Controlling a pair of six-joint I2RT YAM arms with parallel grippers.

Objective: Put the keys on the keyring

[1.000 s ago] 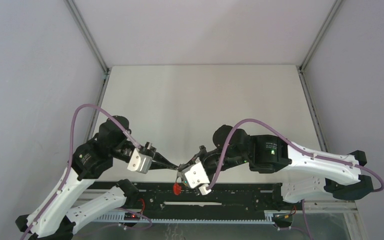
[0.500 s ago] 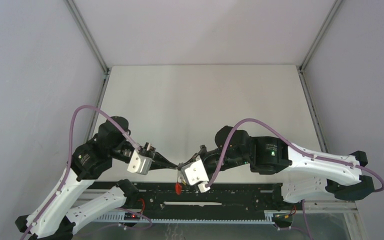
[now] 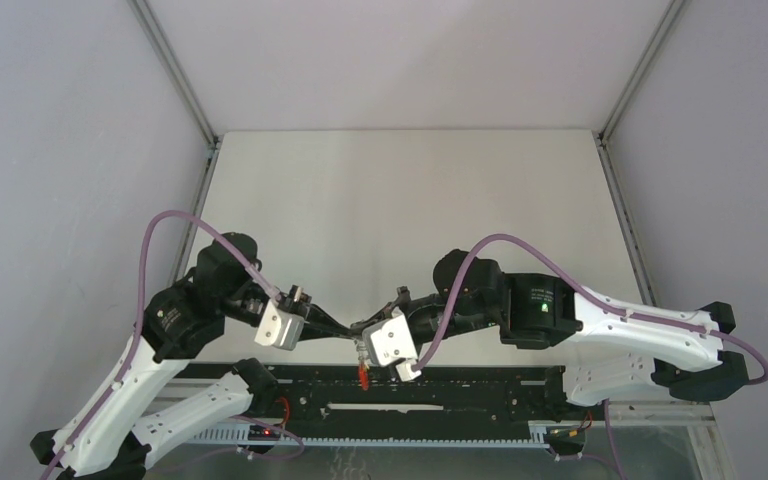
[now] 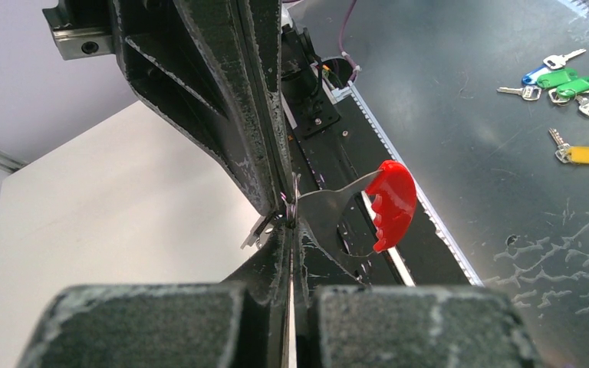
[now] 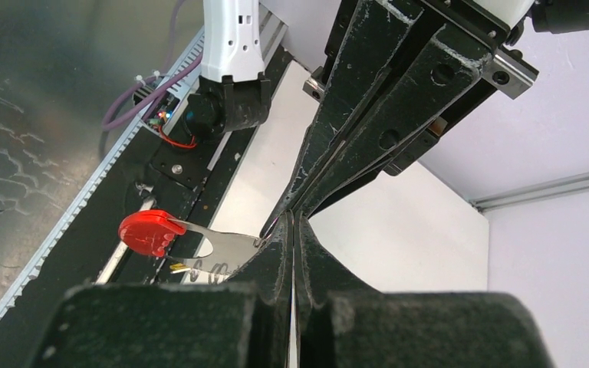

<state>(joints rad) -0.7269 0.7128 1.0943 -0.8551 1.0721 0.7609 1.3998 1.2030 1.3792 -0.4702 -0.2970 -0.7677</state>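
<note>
Two sets of fingers are meeting tip to tip over the near edge of the bench (image 3: 410, 200), and the keyring (image 4: 389, 205) is hanging at that junction. The left gripper (image 3: 340, 331) is reaching in from the left with its wrist low and nearly level. The right gripper (image 3: 364, 329) is reaching across from the right with its elbow folded back, so the two are facing each other above the black rail (image 3: 480, 385). Both pairs of fingers are pressed fully together. The right fingers (image 5: 316, 257) are pinching the keyring's flat silver plate where it leaves their tips. The left fingers (image 4: 264, 264) are nipping the thin wire loop at the same spot, though the crowded tips are making it hard to say exactly which part each is gripping.

The keyring is looking light but awkward. Its plate is stiff and slick, its red plastic end is dangling free and would swing with any wrist turn, and its wire rings are springy and will need prying open at the split. The best hold is lying on the plate's flat faces close to the ring, leaving the coil's end exposed.

A yellow-tagged key (image 4: 585, 156) is lying well apart on the dark scratched surface (image 4: 506, 245) past the rail, near a cluster of coloured keys (image 4: 564, 80). Being thin and flat, it is asking for a pinch on its plastic tag.
</note>
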